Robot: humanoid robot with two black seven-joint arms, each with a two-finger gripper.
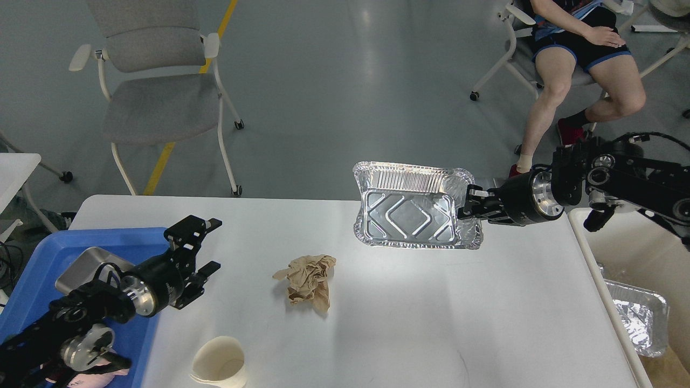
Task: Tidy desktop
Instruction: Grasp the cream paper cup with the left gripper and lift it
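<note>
Head view is showing the left gripper hanging with fingers spread wide over the blue tray edge. Beside it the white desktop is stretching left to right, carrying a paper cup and crumpled brown paper. Further right, the right gripper is pinching the foil tray by its right rim, tilted up toward me.

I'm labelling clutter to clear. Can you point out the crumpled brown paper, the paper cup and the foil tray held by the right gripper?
crumpled brown paper point(308, 281), head view, its middle folds.
paper cup point(220, 362), head view, its rim.
foil tray point(409, 215), head view, its embossed bottom.
</note>
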